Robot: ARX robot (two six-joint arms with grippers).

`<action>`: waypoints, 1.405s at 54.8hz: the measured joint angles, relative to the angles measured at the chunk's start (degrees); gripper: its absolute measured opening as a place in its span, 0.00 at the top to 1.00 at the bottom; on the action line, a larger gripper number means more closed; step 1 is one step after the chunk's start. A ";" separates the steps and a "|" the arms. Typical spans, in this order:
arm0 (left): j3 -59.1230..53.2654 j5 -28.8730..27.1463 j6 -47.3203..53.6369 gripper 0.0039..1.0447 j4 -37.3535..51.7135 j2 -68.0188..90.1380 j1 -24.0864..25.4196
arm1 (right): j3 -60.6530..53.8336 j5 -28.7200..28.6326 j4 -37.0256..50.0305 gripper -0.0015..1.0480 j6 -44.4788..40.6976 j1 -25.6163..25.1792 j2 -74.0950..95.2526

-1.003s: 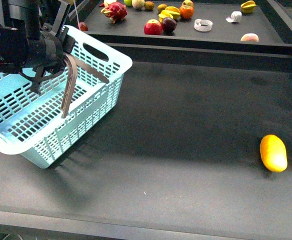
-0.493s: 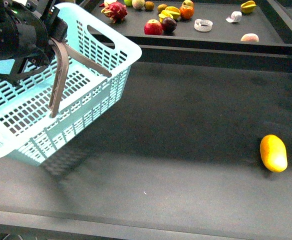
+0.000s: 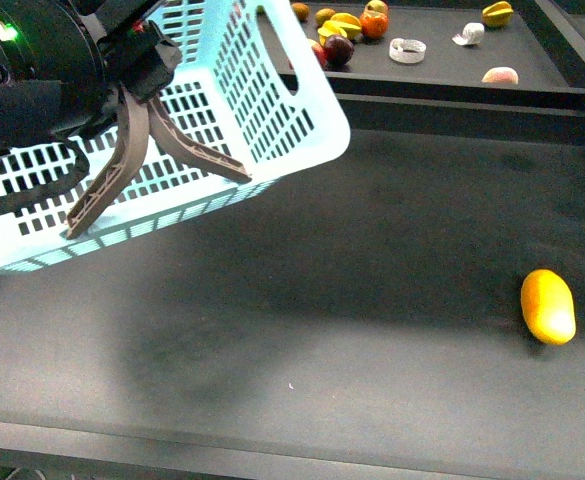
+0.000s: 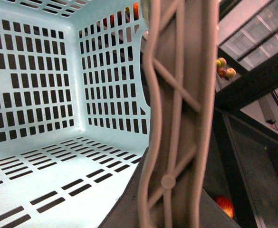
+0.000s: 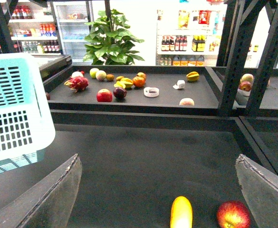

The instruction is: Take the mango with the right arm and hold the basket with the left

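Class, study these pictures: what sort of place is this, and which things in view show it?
Most likely a grocery shop or a mock-up of one: loose fruit laid out on a dark display shelf, stocked drink shelves behind, and a turquoise shopping basket.

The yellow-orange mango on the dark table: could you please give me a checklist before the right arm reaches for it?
1. Smooth oval yellow-orange mango lying free on the dark table: ok.
2. Right gripper open and empty: ok.
3. Round red apple clear of mango: ok, though close.
4. Turquoise slotted plastic basket held off the table by left gripper: ok.
5. Basket level: not ok, tilted.
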 joint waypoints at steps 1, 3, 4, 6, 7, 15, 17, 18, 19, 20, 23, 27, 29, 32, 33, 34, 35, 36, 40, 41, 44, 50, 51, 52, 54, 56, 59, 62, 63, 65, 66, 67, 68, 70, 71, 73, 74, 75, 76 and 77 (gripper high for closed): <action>-0.13 0.07 0.37 0.95 0.09 -0.09 -0.13 | 0.00 0.00 0.00 0.08 0.00 0.00 0.00; -1.09 0.76 1.60 0.95 0.87 -0.72 -1.16 | 0.00 0.00 0.00 0.08 0.00 0.00 0.00; -1.53 1.03 2.03 0.95 1.07 -1.01 -1.64 | 0.00 0.00 0.00 0.08 0.00 0.00 0.00; -2.29 1.22 3.37 0.95 1.18 -1.62 -2.62 | 0.00 0.00 0.00 0.08 0.00 0.00 0.00; -2.49 1.25 3.72 0.95 1.18 -1.75 -2.91 | 0.00 0.00 0.00 0.08 0.00 0.00 0.00; -5.18 1.31 5.88 0.95 1.66 -4.00 -6.25 | 0.00 0.02 0.00 0.08 0.00 0.00 0.00; -5.70 1.11 6.25 0.95 1.73 -4.55 -6.82 | 0.00 0.02 0.00 0.08 0.00 0.00 0.00; -6.10 0.85 6.64 0.95 1.70 -5.03 -7.32 | 0.00 0.02 0.00 0.08 0.00 0.00 0.00; -6.19 0.83 6.75 0.95 1.70 -5.11 -7.43 | 0.00 0.02 0.00 0.08 0.00 0.00 0.00; -6.49 0.66 7.15 0.95 1.70 -5.42 -7.80 | 0.00 0.02 0.00 0.08 0.00 0.00 0.00; -7.13 0.44 8.11 0.95 1.73 -6.19 -8.59 | 0.00 0.00 0.00 0.08 0.00 0.00 0.00; -8.11 -0.02 9.25 0.95 1.88 -6.91 -9.75 | 0.00 0.00 0.00 0.08 0.00 0.00 0.00; -8.48 -0.13 9.66 0.95 1.90 -7.10 -10.21 | 0.00 0.00 0.00 0.08 -0.02 0.00 0.00; -9.14 -0.17 9.84 0.95 2.34 -7.28 -10.86 | 0.00 0.00 0.00 0.08 0.00 0.00 0.00; -9.35 -0.22 9.84 0.95 2.51 -7.28 -11.13 | 0.00 0.00 0.00 0.08 0.00 0.00 0.00; -9.44 -0.24 9.84 0.95 2.58 -7.28 -11.26 | 0.00 0.00 0.00 0.08 0.00 0.00 0.00; -9.62 -0.35 9.84 0.95 2.69 -7.28 -11.50 | 0.00 0.00 0.00 0.08 0.00 0.00 0.00; -9.77 -0.35 9.86 0.95 2.82 -7.28 -11.69 | 0.00 0.00 0.00 0.08 0.00 0.00 0.00; -10.12 0.11 9.79 0.95 3.61 -7.28 -12.24 | 0.00 0.00 0.00 0.08 0.00 0.00 0.00; -10.12 0.26 9.84 0.95 3.80 -7.28 -12.33 | 0.00 0.00 0.00 0.08 0.00 0.00 0.00; -10.12 1.16 9.84 0.95 4.72 -7.28 -12.37 | 0.00 0.00 0.00 0.08 0.00 0.00 0.00; -10.03 1.05 9.73 0.95 4.85 -7.17 -12.26 | 0.00 0.00 0.00 0.08 -0.02 0.00 0.00; -10.01 1.01 9.70 0.95 4.85 -7.13 -12.24 | 0.00 0.00 0.00 0.08 0.00 0.00 0.00; -9.97 0.94 9.68 0.95 4.85 -7.04 -12.22 | 0.00 0.00 0.00 0.08 0.00 0.00 0.00; -9.94 0.87 9.64 0.95 4.85 -6.93 -12.13 | 0.00 0.02 0.00 0.08 0.00 0.00 0.00; -9.92 0.70 9.64 0.95 4.85 -6.88 -12.02 | 0.00 0.02 0.00 0.08 0.00 0.00 0.00; -9.88 0.57 9.64 0.95 4.85 -6.82 -11.96 | 0.00 0.00 0.00 0.08 0.00 0.00 0.00; -9.86 0.46 9.62 0.95 4.85 -6.82 -11.87 | 0.00 0.00 0.00 0.08 0.00 0.00 0.00; -9.86 0.44 9.62 0.95 4.85 -6.82 -11.85 | 0.00 0.02 0.00 0.08 0.00 0.00 0.00; -9.86 0.42 9.62 0.95 4.85 -6.82 -11.82 | 0.00 0.02 0.00 0.08 0.00 0.00 0.00; -9.86 0.42 9.64 0.95 4.85 -6.82 -11.82 | 0.00 0.00 0.00 0.08 0.00 0.00 0.00; -9.86 0.42 9.64 0.95 4.85 -6.82 -11.82 | 0.00 0.00 0.00 0.08 0.00 0.00 0.00; -9.86 0.44 9.64 0.95 4.85 -6.82 -11.82 | 0.00 0.00 0.00 0.08 0.00 0.00 0.00; -9.86 0.46 9.64 0.95 4.85 -6.82 -11.82 | 0.00 0.00 0.00 0.08 0.00 0.00 0.00; -9.86 0.46 9.62 0.95 4.85 -6.82 -11.82 | 0.00 0.02 0.00 0.08 0.00 0.00 0.00; -9.86 0.48 9.60 0.95 4.85 -6.82 -11.82 | 0.00 0.00 0.00 0.08 0.00 0.00 0.00; -9.86 0.48 9.60 0.95 4.85 -6.82 -11.82 | 0.00 0.02 0.00 0.08 0.00 0.00 0.00; -9.86 0.50 9.60 0.95 4.85 -6.82 -11.82 | 0.00 0.02 0.00 0.08 0.00 0.00 0.00; -9.86 0.50 9.60 0.95 4.85 -6.82 -11.82 | 0.00 0.02 0.00 0.08 0.00 0.00 0.00; -9.86 0.50 9.62 0.95 4.85 -6.82 -11.82 | 0.00 0.02 0.00 0.08 0.00 0.00 0.00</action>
